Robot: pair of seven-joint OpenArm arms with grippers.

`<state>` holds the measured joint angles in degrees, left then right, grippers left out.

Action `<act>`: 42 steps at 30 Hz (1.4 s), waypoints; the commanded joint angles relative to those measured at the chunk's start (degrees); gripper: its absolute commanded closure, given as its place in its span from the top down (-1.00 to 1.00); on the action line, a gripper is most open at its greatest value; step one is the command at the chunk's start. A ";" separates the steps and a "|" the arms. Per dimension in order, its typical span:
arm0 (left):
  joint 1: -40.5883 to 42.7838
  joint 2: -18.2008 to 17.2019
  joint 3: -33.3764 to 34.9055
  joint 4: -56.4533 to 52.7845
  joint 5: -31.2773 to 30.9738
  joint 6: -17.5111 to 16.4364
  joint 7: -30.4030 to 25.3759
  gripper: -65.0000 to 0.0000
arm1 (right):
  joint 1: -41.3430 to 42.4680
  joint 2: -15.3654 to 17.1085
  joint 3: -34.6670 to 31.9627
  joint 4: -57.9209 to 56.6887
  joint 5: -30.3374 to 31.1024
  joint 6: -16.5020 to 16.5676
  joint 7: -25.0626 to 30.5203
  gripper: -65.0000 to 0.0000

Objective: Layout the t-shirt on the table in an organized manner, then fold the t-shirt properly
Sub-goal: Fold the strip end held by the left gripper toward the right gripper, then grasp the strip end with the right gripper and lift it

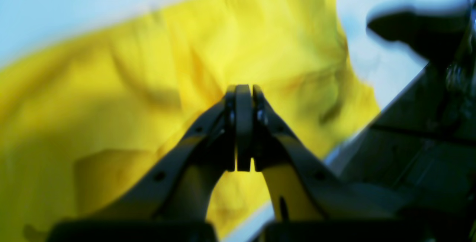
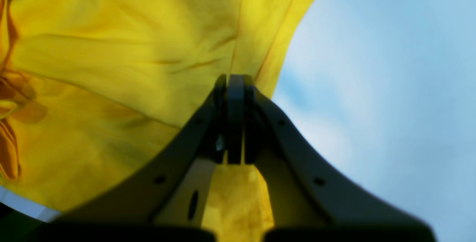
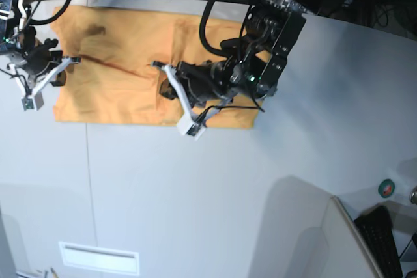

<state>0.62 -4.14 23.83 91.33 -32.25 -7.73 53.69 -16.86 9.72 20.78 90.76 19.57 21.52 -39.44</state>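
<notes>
Grippers closed above a partly laid-out shirt; folding already begun.

Your left gripper has its jaws pressed together with no cloth visible between them, poised over the middle of the t-shirt; your right gripper is likewise shut and, so far as the wrist view shows, empty, near the shirt's edge at the base view's left; both appear placed to smooth or drag the fabric rather than lift it, in my judgement; the shirt lies along the far edge of the table, orange-yellow, roughly rectangular, mostly flat, with a dark crease running across it and wrinkles under the left arm.
</notes>
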 commanded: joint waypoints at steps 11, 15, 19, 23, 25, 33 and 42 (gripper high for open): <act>6.45 -7.33 -0.32 -0.47 -0.41 -0.23 -0.90 -1.00 | 0.55 0.53 0.37 1.15 0.87 0.33 1.33 -1.00; 9.27 -9.53 -5.59 5.68 -0.67 -0.23 -0.90 -1.00 | 1.26 -0.53 5.64 0.98 9.48 0.33 -0.08 -1.00; 12.17 -11.55 -18.34 7.53 -0.50 -0.58 -0.99 -1.00 | 2.23 -0.62 14.61 -0.78 22.76 0.33 -6.58 -0.70; 12.08 -12.52 -31.88 2.08 -0.41 -7.00 -1.08 -1.00 | 4.77 2.02 17.33 -7.55 24.43 0.68 -11.06 0.49; 11.82 -12.96 -38.56 -1.88 -0.32 -12.89 -2.22 -1.00 | 5.48 2.46 17.60 -12.04 24.43 3.93 -11.15 0.62; 11.82 -14.28 -36.27 -12.08 -0.23 -15.17 -13.82 -1.00 | 7.50 5.98 15.93 -26.28 23.90 11.67 -11.15 0.53; 7.42 -11.90 -20.98 -19.55 -0.23 -9.02 -22.00 -1.00 | 4.34 4.75 4.68 -24.70 24.34 11.76 -11.06 0.52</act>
<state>7.64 -15.62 2.90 71.59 -33.08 -17.06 30.37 -11.84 14.39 25.65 66.26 45.95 33.61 -48.31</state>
